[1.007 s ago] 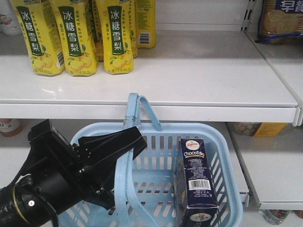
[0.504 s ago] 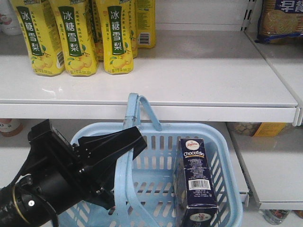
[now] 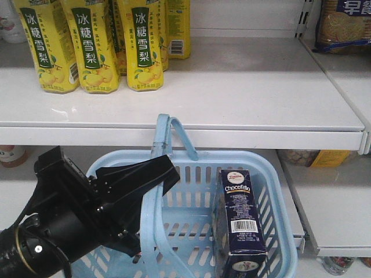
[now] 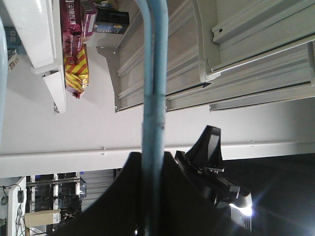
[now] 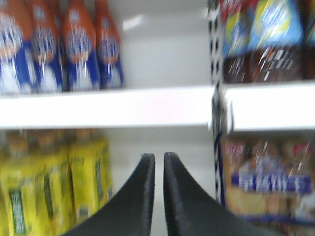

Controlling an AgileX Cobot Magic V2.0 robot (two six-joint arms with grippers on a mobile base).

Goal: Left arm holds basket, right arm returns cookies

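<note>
The cookies [image 3: 239, 220] sit in the basket [image 3: 232, 156], pressed along its right wall, and the shelf [image 3: 249, 92] above is bare to the right of the yellow bottles [image 3: 93, 46]. The box's long axis runs away from the robot, from the near rim toward the far slotted wall. The end with the white oval logo and "Chocofello" points at the shelf, and the barcode side faces up. A second end face shows at the near rim. I cannot tell how steeply the box leans.

The left gripper [image 3: 152, 202] is on the basket's left side, well apart from the box. In the left wrist view its fingers [image 4: 130, 196] are clamped on the handle [image 4: 153, 98], which runs straight up between them. That arm is committed to holding, so the pick falls to the right arm.

The right gripper [image 5: 158, 196] does not appear in the front view. Its own blurred view shows the fingers [image 5: 140, 196] drawn almost together, with only a thin slit between them and nothing held. They point at the shelving, level with the yellow bottles.

Neither basket nor box shows in that view, so the cookies probably lie below and ahead of those fingers. The right arm would likely have to drop toward the basket's right side and spread its fingers. Its grip should cross the box's narrow width, square to the long axis, while staying clear of the raised handle.
</note>
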